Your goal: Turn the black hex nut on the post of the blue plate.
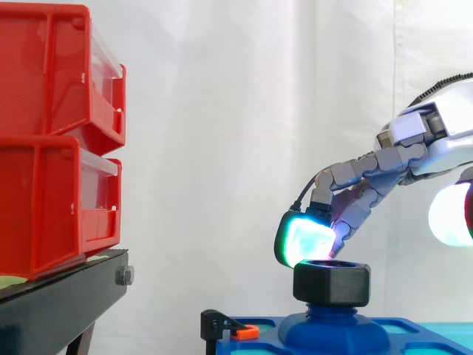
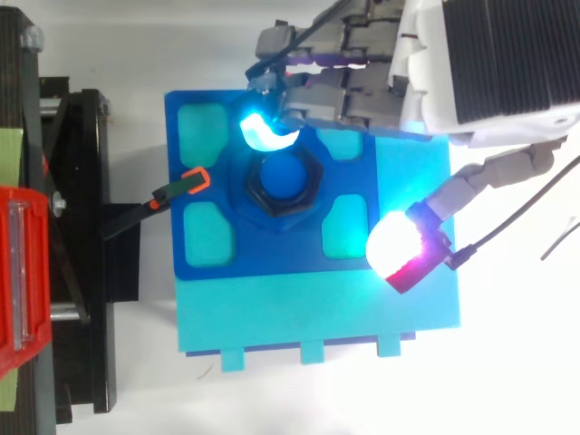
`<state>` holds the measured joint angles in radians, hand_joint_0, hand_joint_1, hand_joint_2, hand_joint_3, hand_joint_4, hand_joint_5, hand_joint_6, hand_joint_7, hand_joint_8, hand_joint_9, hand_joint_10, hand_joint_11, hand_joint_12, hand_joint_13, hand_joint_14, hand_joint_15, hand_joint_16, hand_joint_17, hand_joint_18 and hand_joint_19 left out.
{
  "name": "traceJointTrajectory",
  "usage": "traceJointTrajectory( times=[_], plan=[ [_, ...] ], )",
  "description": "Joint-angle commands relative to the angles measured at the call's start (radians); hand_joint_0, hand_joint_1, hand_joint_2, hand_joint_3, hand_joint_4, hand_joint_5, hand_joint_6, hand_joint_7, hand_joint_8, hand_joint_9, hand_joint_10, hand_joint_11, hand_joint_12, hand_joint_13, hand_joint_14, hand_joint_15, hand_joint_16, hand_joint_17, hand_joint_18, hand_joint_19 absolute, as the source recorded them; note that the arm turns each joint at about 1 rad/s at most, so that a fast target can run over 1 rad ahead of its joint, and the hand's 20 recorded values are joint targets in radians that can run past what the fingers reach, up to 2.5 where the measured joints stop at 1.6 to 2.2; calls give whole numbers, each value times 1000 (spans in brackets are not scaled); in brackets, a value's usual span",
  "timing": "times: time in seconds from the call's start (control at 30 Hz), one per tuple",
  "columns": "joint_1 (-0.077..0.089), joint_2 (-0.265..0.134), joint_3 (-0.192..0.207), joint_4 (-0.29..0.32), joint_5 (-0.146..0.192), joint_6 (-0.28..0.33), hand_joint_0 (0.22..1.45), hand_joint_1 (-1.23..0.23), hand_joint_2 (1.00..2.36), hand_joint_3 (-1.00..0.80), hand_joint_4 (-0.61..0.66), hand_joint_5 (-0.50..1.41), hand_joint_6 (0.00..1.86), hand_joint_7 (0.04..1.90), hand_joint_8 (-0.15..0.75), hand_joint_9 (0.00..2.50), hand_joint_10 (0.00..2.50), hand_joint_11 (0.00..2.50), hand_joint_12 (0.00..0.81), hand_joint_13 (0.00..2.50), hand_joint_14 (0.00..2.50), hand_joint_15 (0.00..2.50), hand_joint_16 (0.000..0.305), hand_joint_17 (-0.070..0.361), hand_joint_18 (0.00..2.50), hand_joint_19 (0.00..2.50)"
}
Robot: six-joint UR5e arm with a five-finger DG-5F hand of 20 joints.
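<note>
The robot hand (image 1: 414, 148) reaches in from the right in the side view and from the upper right in the top view. Its grey fingers stretch forward and down in a loose bend. It is open and grips nothing. The leading fingertip (image 1: 307, 238) glows cyan with a green edge. In the side view it hangs right at the top rim of the black hex nut (image 1: 331, 283), on the nut's left side. Whether pad and nut touch cannot be told. From above, the same cyan pad (image 2: 267, 134) lies over the nut's far edge. The thumb is spread away from the fingers. Its pad (image 2: 399, 246) glows white with a red edge and hangs over the plate, apart from the nut.

The nut sits on a round blue post (image 2: 288, 177) at the middle of the blue plate (image 2: 208, 245). The post's top shows through the hole in the nut. Around the post the plate has pale teal recesses. The plate lies on a wider light cyan base (image 2: 317, 313).

A small black clamp with an orange tip (image 2: 195, 181) rests at the plate's edge, on the side away from the arm.

Further out on that side, two red bins (image 1: 52, 140) are stacked on a black stand (image 1: 59, 303). A white curtain (image 1: 222, 111) hangs behind everything.
</note>
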<state>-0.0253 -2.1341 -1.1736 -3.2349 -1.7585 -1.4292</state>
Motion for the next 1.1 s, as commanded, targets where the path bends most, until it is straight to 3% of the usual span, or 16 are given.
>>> traceJointTrajectory(
  times=[0.0,0.27,1.07],
  plan=[
    [1,0,-1,-3,1,-2,427,-367,1000,-500,285,-123,503,1357,291,448,3,86,374,270,2,45,59,132,301,494],
    [2,0,-1,-14,-2,-5,429,-368,1000,-500,284,-123,503,1350,291,447,4,86,373,273,0,44,58,131,309,496],
    [28,31,-1,-51,11,-28,436,-377,1000,-500,279,-124,503,1346,288,449,3,83,369,274,0,42,57,129,304,498]
  ],
)
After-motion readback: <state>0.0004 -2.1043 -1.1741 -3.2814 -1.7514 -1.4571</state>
